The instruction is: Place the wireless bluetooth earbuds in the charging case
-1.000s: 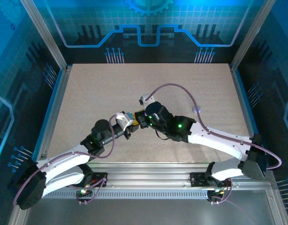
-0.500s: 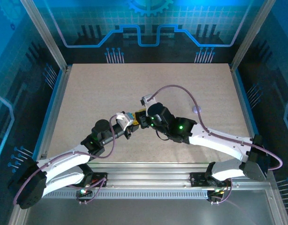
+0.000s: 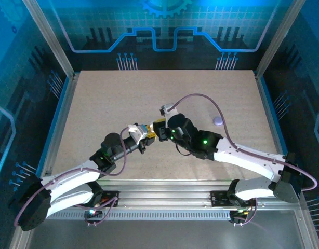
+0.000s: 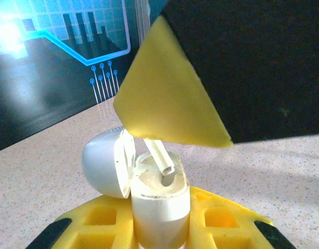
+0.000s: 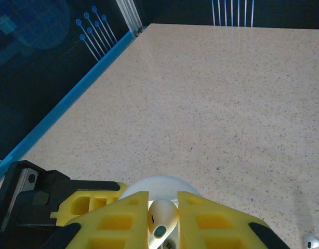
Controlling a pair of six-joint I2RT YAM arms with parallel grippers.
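The white charging case (image 4: 159, 207) stands upright between my left gripper's (image 4: 160, 231) yellow fingers, which are shut on it. Its lid (image 4: 105, 163) is swung open to the left. My right gripper (image 5: 163, 228) is shut on a white earbud (image 5: 160, 213) right above the case. The earbud's stem (image 4: 162, 158) slants down with its tip at the mouth of the case's right-hand socket. In the top view the two grippers meet at mid-table, left (image 3: 144, 133) and right (image 3: 158, 130). A pale purple (image 3: 217, 120) disc lies loose on the table to the right.
The speckled tabletop (image 3: 123, 98) is bare around the grippers. Blue-edged walls (image 5: 71, 98) and metal posts close it in. The right arm's purple cable (image 3: 201, 98) arches over the table near the loose disc (image 5: 310, 241).
The right arm has shifted slightly to the right and its cable has lifted off the loose pale purple disc, which now shows fully. The left arm has stayed still.
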